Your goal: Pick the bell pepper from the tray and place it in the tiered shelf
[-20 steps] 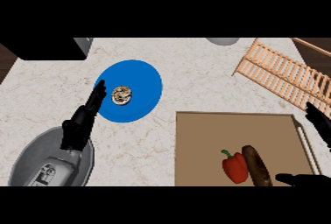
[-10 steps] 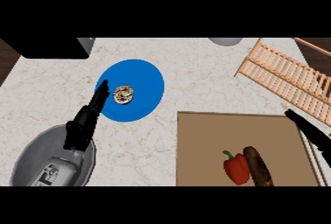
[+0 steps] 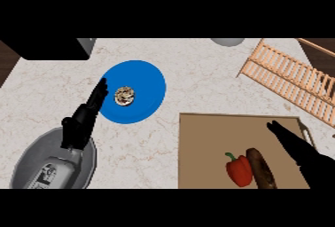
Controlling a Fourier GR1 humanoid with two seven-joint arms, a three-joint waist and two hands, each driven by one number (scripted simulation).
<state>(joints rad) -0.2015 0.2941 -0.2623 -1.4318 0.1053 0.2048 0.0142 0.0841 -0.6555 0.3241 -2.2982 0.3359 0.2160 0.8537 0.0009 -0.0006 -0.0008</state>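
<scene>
Moved: my right hand is sliding leftward over the tray, fingers straight, holding nothing.
Bell pepper: lying near-right, untouched.
Left hand: resting open.

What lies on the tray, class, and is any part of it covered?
On the tray lie a red bell pepper and a brown, sausage-shaped item beside it. The right hand reaches over the tray's right side, covering that part.

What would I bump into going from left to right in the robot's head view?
Grey pan → left hand → blue plate → red bell pepper → brown sausage-like food → right hand.
</scene>
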